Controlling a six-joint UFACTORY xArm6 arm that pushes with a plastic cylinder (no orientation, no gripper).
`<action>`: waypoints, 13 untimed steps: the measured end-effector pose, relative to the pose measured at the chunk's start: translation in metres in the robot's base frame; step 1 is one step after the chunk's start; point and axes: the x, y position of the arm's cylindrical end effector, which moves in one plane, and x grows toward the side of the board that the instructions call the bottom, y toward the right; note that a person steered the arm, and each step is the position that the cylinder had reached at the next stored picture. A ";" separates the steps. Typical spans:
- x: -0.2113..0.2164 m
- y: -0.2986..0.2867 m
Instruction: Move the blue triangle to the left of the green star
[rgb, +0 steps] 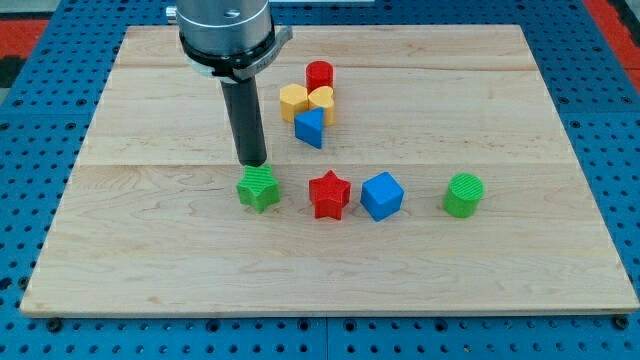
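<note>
The blue triangle lies near the board's middle, just below a yellow cluster. The green star lies lower and to the left of it. My tip stands just above the green star, close to its upper edge, and to the lower left of the blue triangle with a gap between them.
A yellow hexagon, a yellow heart-like block and a red cylinder cluster above the blue triangle. A red star, a blue cube and a green cylinder sit in a row right of the green star. The wooden board rests on a blue pegboard.
</note>
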 end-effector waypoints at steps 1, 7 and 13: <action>0.017 -0.002; -0.058 0.062; -0.022 0.014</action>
